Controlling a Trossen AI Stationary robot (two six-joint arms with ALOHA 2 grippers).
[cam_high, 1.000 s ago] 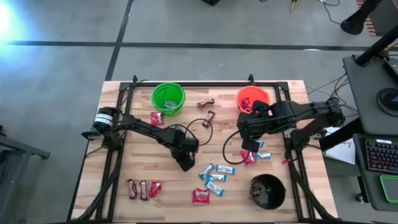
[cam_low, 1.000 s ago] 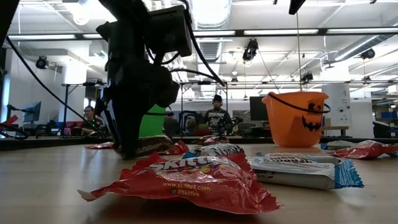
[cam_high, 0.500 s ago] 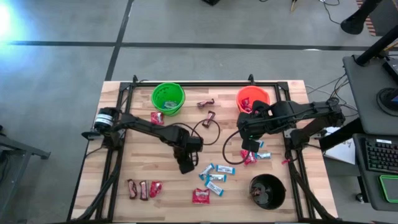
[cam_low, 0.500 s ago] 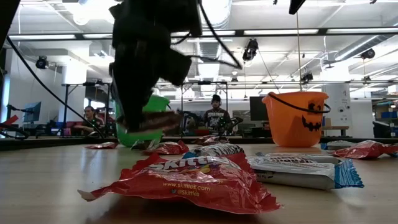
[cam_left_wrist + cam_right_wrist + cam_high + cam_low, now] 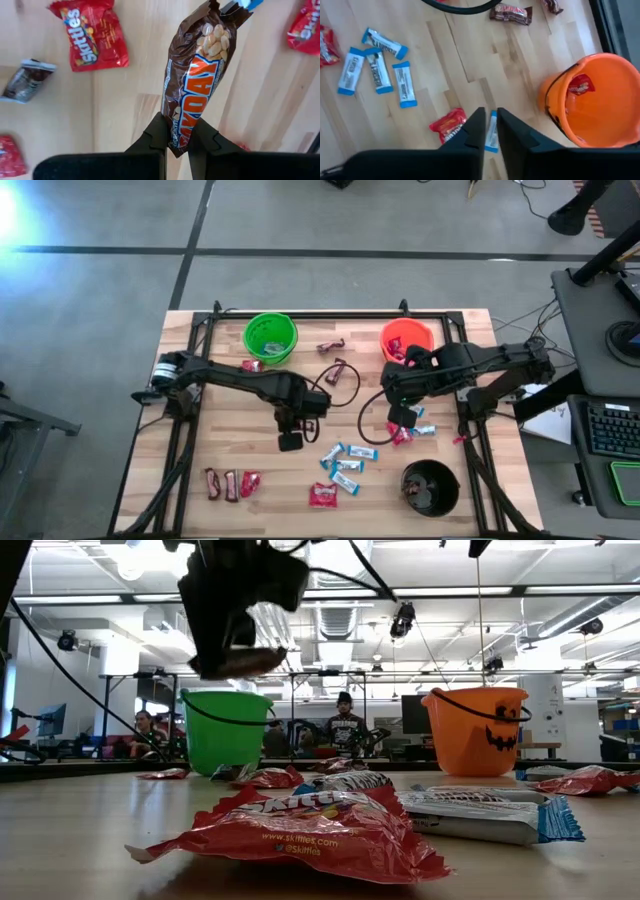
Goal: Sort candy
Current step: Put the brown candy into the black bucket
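Above the bare wood between the green round plastic bucket (image 5: pixel 270 338) and the cluster of light-blue-and-white wrapped bars (image 5: pixel 347 465), your dark brown peanut bar in its glossy wrapper (image 5: pixel 199 85) hangs off the table, pinched at one end by the left gripper (image 5: pixel 175 140). You have it by the crimped tail only, and most of its length juts out past the fingertips (image 5: pixel 156 131). Judge it light and fairly stiff through the body, but the film is slick, so a bite this near the end could let it pivot or slide if you swing hard. A hold closer to the middle would be steadier; as it stands, carry it gently.

On the side of the blue bars away from the green bucket lies a flat red crinkly packet of sweets (image 5: pixel 322 496), soft and loose-filled by the look of it, so you would do better to take it across a flat edge than at its puffed centre. Three more red and dark pieces (image 5: pixel 230 483) sit in a row well apart from the green bucket, toward the table's near edge.

Beside the orange round pumpkin-face bucket (image 5: pixel 407 339), which already holds a red packet (image 5: pixel 581 85), the right gripper (image 5: pixel 488 129) hovers over a blue bar (image 5: pixel 491 131) and a red packet (image 5: pixel 449 124), its fingers close together and holding nothing. The black round bucket (image 5: pixel 431 489) stands beyond the blue bars, near the table's corner.
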